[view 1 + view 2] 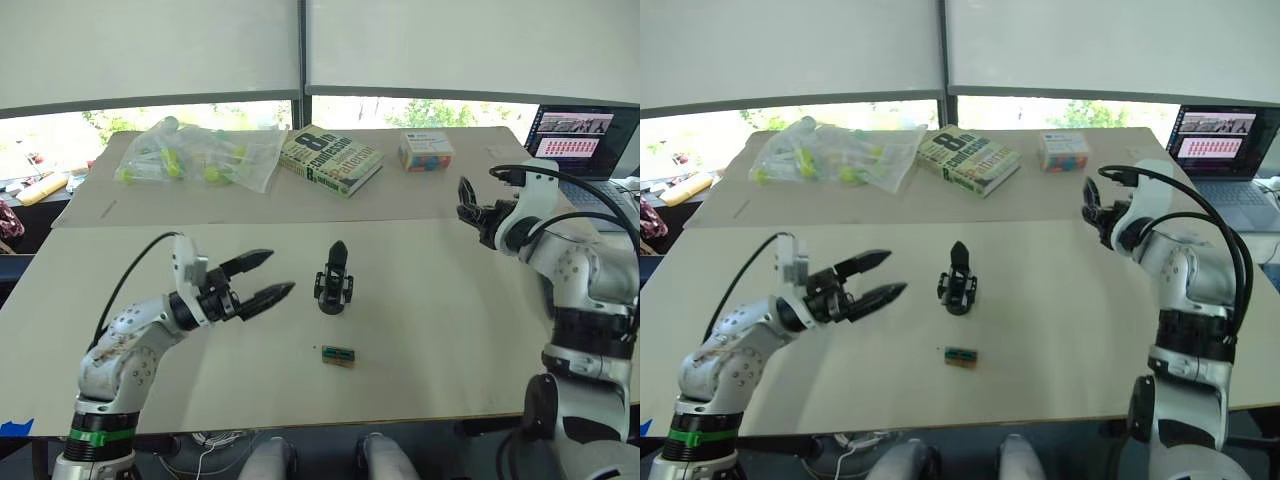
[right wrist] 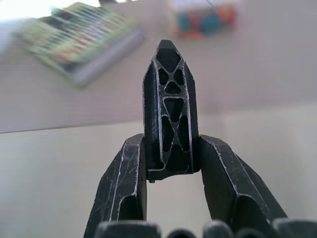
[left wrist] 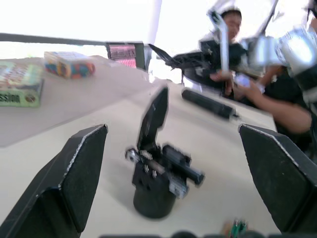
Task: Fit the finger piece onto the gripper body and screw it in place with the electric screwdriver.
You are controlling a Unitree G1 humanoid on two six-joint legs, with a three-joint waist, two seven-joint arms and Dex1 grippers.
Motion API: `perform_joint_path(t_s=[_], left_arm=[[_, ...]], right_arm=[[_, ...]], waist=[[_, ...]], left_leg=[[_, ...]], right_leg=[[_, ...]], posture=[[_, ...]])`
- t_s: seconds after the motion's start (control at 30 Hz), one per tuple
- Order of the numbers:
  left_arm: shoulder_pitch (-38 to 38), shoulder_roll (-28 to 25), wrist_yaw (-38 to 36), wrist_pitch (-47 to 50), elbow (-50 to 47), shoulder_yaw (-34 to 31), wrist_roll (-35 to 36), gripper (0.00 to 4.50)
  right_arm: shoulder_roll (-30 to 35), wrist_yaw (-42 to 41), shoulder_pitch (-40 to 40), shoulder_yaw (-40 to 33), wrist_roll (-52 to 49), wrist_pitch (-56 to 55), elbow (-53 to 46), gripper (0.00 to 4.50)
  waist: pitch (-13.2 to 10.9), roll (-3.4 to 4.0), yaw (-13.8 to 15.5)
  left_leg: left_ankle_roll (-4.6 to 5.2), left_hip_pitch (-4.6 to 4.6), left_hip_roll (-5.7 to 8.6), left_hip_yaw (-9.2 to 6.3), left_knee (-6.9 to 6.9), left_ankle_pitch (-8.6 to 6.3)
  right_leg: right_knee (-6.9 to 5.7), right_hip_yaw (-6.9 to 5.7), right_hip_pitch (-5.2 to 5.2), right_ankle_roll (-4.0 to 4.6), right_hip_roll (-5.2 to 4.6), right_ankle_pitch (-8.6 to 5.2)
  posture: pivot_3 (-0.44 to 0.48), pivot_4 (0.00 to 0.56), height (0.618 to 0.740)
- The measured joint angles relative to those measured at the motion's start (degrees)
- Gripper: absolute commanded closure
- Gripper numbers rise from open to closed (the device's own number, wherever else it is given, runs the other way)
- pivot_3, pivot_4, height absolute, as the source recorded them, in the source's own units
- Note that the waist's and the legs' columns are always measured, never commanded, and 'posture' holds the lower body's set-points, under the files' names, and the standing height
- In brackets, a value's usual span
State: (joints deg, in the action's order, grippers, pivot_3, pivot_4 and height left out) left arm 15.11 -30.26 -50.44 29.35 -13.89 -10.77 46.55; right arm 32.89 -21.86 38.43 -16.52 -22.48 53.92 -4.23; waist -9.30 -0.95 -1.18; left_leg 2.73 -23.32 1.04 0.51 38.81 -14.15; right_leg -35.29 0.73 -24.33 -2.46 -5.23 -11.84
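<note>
The right gripper [image 2: 170,163] is clamped on the finger piece [image 2: 170,114], raised over the table [image 1: 450,300]. The left gripper [image 1: 262,277], fingers apart, hovers near the upright gripper body [image 1: 334,279].

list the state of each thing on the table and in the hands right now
left hand: open, empty, pointing at the gripper body
right hand: shut on the finger piece
finger piece: held point-up, above the table
gripper body: upright on the table, free
electric screwdriver: lying on the table, untouched
green-and-black block: flat on the table
laptop: open, screen lit
book: closed, flat
</note>
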Motion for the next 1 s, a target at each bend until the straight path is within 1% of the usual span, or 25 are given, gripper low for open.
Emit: perform_joint_path(t_s=[0.1, 0.2, 0.27, 0.4, 0.5, 0.63, 0.8, 1.0], left_arm=[[4.65, 1.80, 4.86, 3.86, 0.41, -1.81, 4.23, 0.00], [9.17, 3.47, 8.20, 5.76, 0.43, -1.59, 5.57, 0.00], [11.04, 4.57, 9.95, 6.67, 0.36, -0.87, 5.64, 0.00], [15.04, 10.65, 16.18, 8.58, 0.35, -0.32, 8.13, 0.00], [15.85, 13.38, 19.43, 9.54, -0.13, 0.44, 9.09, 0.00], [15.84, 16.61, 22.16, 9.60, -0.11, 1.43, 8.84, 0.00], [16.74, 20.21, 24.66, 9.39, 0.75, 2.00, 8.78, 0.00], [16.15, 22.91, 25.31, 9.40, 0.77, 3.89, 8.57, 0.00]], right_arm=[[-0.64, -3.52, -7.76, 2.22, 0.99, -10.70, -10.15, 3.37], [-1.90, -5.52, -13.91, 7.71, 4.74, -22.38, -16.84, 3.37], [-2.87, -5.54, -15.66, 11.46, 7.96, -28.39, -19.20, 3.37], [-5.79, -4.20, -17.03, 17.67, 13.77, -36.84, -21.52, 3.37], [-7.64, -2.78, -17.62, 20.51, 17.33, -39.94, -21.94, 3.37], [-8.20, -2.90, -18.48, 23.47, 20.73, -43.32, -21.91, 3.37], [-8.60, -2.90, -18.33, 24.92, 23.34, -45.45, -21.27, 3.37], [-9.58, -3.16, -17.44, 26.04, 24.48, -46.35, -20.77, 3.37]], waist=[[-0.02, -0.03, 0.39], [-0.02, -0.04, 0.50], [-0.02, -0.04, 0.42], [-0.07, -0.12, 0.47], [-0.07, -0.12, 0.49], [-0.07, -0.13, 0.53], [-0.07, -0.13, 0.64], [-0.07, -0.13, 0.60]], left_leg=[[0.00, 0.00, 0.01, -0.01, 0.05, 0.00], [-0.01, 0.00, 0.06, 0.00, 0.09, 0.01], [-0.02, 0.02, 0.09, 0.02, 0.10, 0.01], [-0.08, 0.04, 0.08, 0.00, 0.10, 0.04], [-0.10, 0.05, 0.09, -0.01, 0.09, 0.05], [-0.12, 0.05, 0.12, -0.01, 0.10, 0.06], [-0.12, 0.06, 0.14, -0.01, 0.11, 0.06], [-0.12, 0.07, 0.13, -0.01, 0.11, 0.06]], right_leg=[[-0.02, 0.00, 0.02, -0.01, 0.01, 0.01], [-0.02, 0.02, 0.04, -0.04, -0.01, 0.02], [-0.02, 0.06, 0.03, -0.05, -0.03, 0.03], [-0.05, 0.05, 0.02, -0.04, -0.02, 0.03], [-0.06, 0.05, 0.02, -0.03, -0.01, 0.04], [-0.05, 0.05, 0.03, -0.03, -0.02, 0.04], [-0.04, 0.05, 0.05, -0.02, -0.02, 0.04], [-0.05, 0.05, 0.05, -0.02, 0.00, 0.04]], posture=[[0.000, 0.150, 0.740], [0.000, 0.150, 0.740], [0.000, 0.150, 0.740], [0.000, 0.150, 0.740], [0.000, 0.150, 0.740], [0.000, 0.150, 0.740], [0.000, 0.150, 0.740], [0.000, 0.150, 0.740]])
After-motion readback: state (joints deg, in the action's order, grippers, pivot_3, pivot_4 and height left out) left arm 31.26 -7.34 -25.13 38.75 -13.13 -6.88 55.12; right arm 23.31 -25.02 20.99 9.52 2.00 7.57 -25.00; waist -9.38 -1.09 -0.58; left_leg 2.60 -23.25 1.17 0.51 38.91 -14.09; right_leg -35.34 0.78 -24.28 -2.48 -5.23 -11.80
